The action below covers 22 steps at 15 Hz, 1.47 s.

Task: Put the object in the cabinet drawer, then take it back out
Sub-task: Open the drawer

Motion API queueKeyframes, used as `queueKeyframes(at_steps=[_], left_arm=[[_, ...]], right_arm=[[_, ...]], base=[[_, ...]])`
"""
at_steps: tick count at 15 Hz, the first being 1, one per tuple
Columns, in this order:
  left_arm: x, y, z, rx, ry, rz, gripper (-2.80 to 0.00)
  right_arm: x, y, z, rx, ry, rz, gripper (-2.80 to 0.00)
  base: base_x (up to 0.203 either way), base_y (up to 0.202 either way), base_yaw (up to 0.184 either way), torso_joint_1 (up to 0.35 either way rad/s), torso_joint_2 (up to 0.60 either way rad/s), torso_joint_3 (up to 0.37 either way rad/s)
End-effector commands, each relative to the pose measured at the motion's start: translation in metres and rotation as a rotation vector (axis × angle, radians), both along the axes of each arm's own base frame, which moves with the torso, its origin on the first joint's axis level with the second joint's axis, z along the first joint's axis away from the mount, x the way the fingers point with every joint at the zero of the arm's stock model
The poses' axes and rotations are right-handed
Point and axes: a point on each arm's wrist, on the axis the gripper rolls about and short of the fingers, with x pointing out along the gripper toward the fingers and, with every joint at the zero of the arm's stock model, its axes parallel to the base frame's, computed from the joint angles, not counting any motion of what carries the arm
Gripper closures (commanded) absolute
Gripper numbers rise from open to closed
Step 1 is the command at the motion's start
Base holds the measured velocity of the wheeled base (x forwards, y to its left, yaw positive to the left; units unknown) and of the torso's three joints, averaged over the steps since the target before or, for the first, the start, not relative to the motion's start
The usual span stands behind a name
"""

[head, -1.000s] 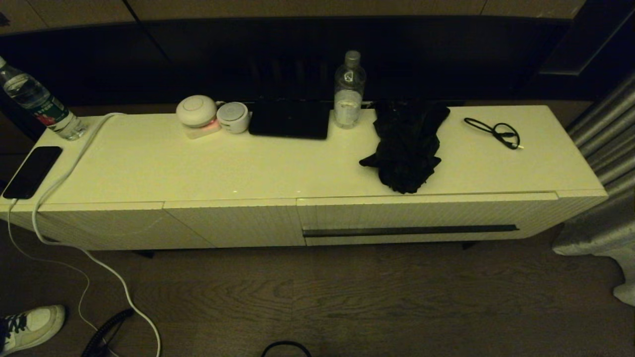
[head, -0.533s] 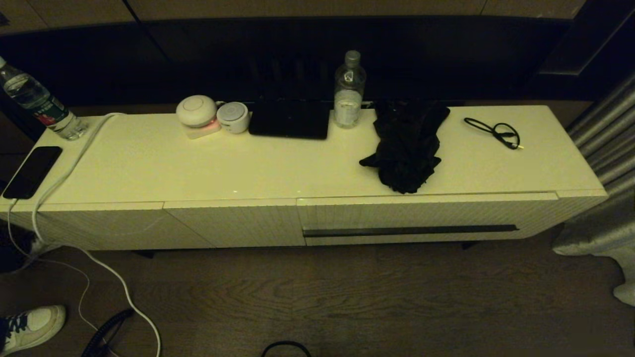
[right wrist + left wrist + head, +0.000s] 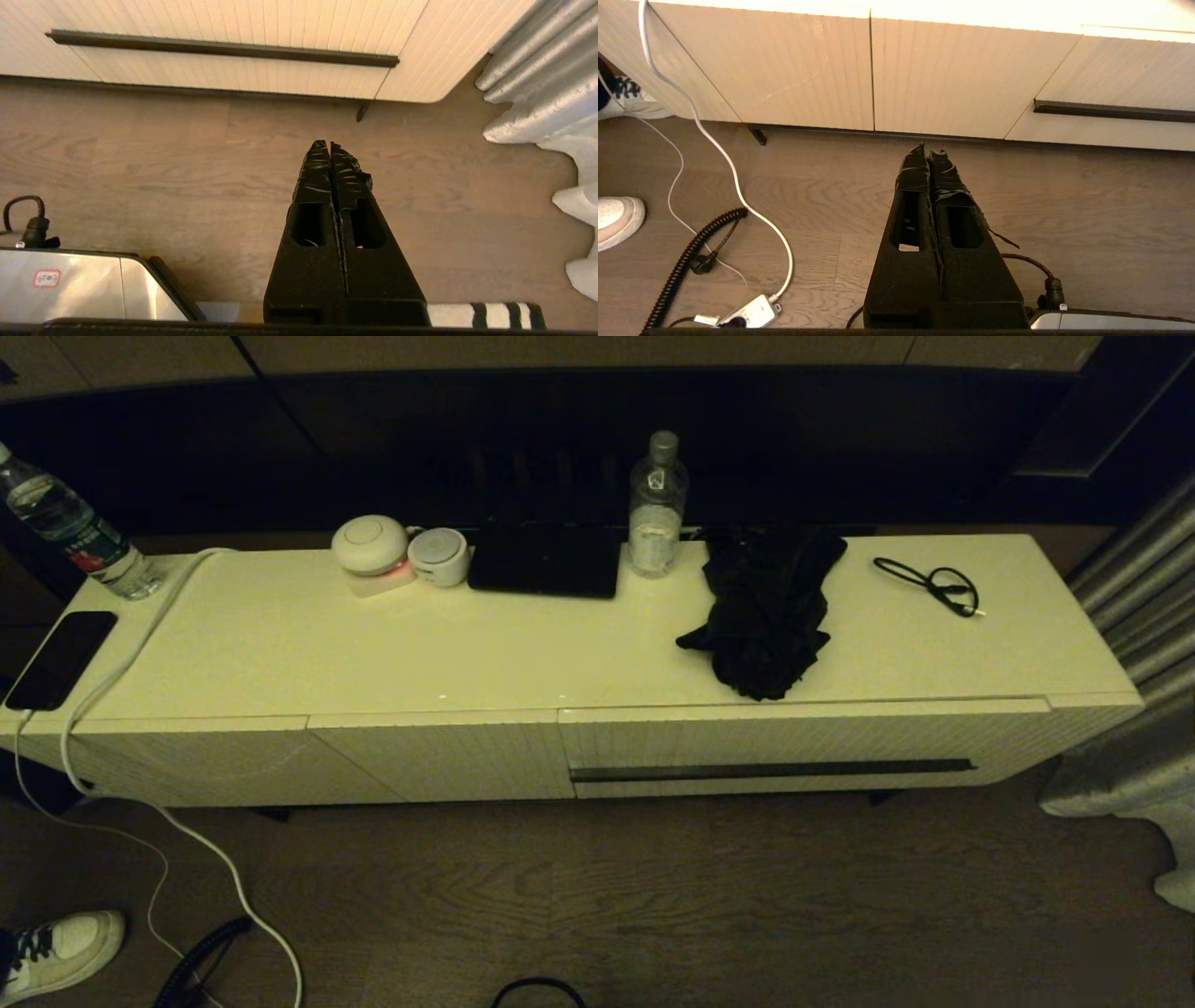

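Note:
The black umbrella [image 3: 767,611], a bunchy mass of fabric, lies on the cabinet top toward the right, near the front edge. Below it the cabinet drawer [image 3: 803,742] is closed, its dark handle strip [image 3: 773,770] running along the ribbed front; the drawer front also shows in the left wrist view [image 3: 1115,93] and in the right wrist view [image 3: 224,65]. Neither arm shows in the head view. My left gripper [image 3: 928,151] is shut and empty, low over the wood floor in front of the cabinet. My right gripper [image 3: 329,145] is likewise shut and empty over the floor before the drawer.
On the cabinet top [image 3: 523,644] stand a water bottle [image 3: 657,509], a flat black box [image 3: 546,560], two round white devices [image 3: 397,553], a thin black cable [image 3: 934,583], a phone [image 3: 61,658] and another bottle [image 3: 75,532]. A white cord [image 3: 140,784] trails to the floor. A curtain [image 3: 1139,709] hangs at right; a shoe [image 3: 56,952] is at lower left.
A dark shape that showed by the cabinet's lower left corner half a second ago is gone. The umbrella, drawer and cabinet items have not moved.

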Motion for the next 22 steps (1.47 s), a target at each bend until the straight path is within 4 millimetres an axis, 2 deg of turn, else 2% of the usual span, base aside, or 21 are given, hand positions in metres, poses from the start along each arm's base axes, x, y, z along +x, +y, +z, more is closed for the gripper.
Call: queueKeyframes(at_steps=[1, 3, 5, 7, 9, 12, 16, 19, 21, 22], left_arm=[[0.0, 0.0, 0.0, -0.001, -0.001, 0.001, 0.0], [0.0, 0.0, 0.0, -0.001, -0.002, 0.001, 0.0], [0.0, 0.0, 0.0, -0.001, -0.002, 0.001, 0.0], [0.0, 0.0, 0.0, -0.001, -0.002, 0.001, 0.0], [0.0, 0.0, 0.0, -0.001, -0.001, 0.001, 0.0], [0.0, 0.0, 0.0, -0.001, -0.002, -0.001, 0.0], [0.0, 0.0, 0.0, -0.001, -0.001, 0.001, 0.0], [0.0, 0.0, 0.0, -0.001, -0.002, 0.001, 0.0], [0.0, 0.0, 0.0, -0.001, -0.002, 0.001, 0.0], [0.0, 0.0, 0.0, -0.001, -0.002, 0.001, 0.0]], right_arm=[[-0.001, 0.0, 0.001, 0.0, -0.005, -0.002, 0.0], [-0.002, 0.0, 0.004, 0.0, -0.016, -0.002, 0.0], [-0.008, 0.0, 0.023, -0.001, -0.051, -0.004, 0.0], [-0.013, 0.0, 0.033, -0.002, -0.041, -0.003, 0.0], [-0.02, 0.0, 0.057, 0.0, -0.097, 0.0, 0.0], [-0.015, 0.0, 0.106, 0.005, -0.08, 0.001, 0.0], [0.019, 0.001, 0.173, -0.003, 0.012, 0.045, 0.0], [0.066, 0.003, 0.214, 0.002, 0.17, 0.124, 0.0], [0.099, 0.007, 0.23, 0.009, 0.285, 0.2, 0.0], [0.112, 0.012, 0.231, 0.009, 0.335, 0.251, 0.0]], base=[[0.0, 0.0, 0.0, 0.0, 0.0, 0.0], [0.0, 0.0, 0.0, 0.0, 0.0, 0.0], [0.0, 0.0, 0.0, 0.0, 0.0, 0.0], [0.0, 0.0, 0.0, 0.0, 0.0, 0.0], [0.0, 0.0, 0.0, 0.0, 0.0, 0.0], [0.0, 0.0, 0.0, 0.0, 0.0, 0.0], [0.0, 0.0, 0.0, 0.0, 0.0, 0.0], [0.0, 0.0, 0.0, 0.0, 0.0, 0.0], [0.0, 0.0, 0.0, 0.0, 0.0, 0.0], [0.0, 0.0, 0.0, 0.0, 0.0, 0.0]])
